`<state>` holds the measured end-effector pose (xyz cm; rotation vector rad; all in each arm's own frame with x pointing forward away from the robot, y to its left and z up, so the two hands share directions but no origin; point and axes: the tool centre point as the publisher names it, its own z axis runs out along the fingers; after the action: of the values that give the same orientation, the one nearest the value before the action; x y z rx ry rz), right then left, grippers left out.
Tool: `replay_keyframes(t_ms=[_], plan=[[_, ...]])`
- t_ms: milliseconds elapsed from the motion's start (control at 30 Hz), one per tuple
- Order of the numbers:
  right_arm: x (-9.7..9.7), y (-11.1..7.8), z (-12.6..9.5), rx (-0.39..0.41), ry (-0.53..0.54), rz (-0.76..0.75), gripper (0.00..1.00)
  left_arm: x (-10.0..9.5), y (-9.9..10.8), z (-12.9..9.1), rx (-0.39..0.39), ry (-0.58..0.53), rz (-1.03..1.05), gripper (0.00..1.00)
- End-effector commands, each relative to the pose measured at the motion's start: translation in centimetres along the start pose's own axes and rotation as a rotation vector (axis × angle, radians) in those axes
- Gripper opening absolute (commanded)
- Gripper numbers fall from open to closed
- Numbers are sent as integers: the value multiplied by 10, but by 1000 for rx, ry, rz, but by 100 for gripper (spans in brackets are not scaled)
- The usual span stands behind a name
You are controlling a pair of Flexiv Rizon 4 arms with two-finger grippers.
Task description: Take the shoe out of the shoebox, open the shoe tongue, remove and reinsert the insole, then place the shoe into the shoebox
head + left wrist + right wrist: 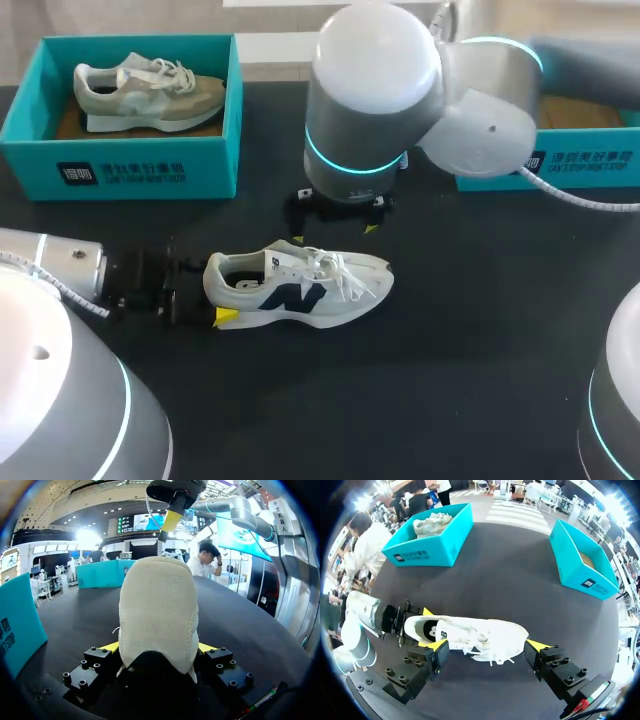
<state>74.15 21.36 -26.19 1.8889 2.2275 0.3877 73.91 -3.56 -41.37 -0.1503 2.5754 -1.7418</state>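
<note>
White shoe [300,285] lies in the middle of the worktop, heel clamped in my left gripper [159,647], toe pointing right, my right gripper [485,645] spread open just above it.

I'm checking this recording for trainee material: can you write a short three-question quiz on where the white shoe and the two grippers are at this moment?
1. True or false: the white shoe lies inside a shoebox.
2. Where is the left gripper shut on the white shoe? A) the heel B) the laces C) the toe
3. Fill in: the right gripper hangs over the white shoe with its fingers ____.
Key: 1 false, it lies on the table; 2 A; 3 open.
</note>
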Motion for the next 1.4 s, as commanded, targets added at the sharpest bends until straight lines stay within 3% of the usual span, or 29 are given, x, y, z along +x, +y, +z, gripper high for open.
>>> replay_keyframes(t_ms=[33,167,300,500,633,1133,1400], plan=[[3,0,1,-1,-6,2,100,3,5,7,0,-2,-1,0],[3,0,1,-1,-6,2,100,3,5,7,0,-2,-1,0],[32,-1,19,31,-37,75,100,3,5,7,0,-2,-1,0],[57,-5,36,60,-97,160,100,3,5,7,0,-2,-1,0],[61,-9,39,56,-102,217,100,3,5,7,0,-2,-1,0],[100,-17,62,146,-173,186,100,3,5,7,0,-2,-1,0],[102,-16,80,173,-243,194,100,3,5,7,0,-2,-1,0]])
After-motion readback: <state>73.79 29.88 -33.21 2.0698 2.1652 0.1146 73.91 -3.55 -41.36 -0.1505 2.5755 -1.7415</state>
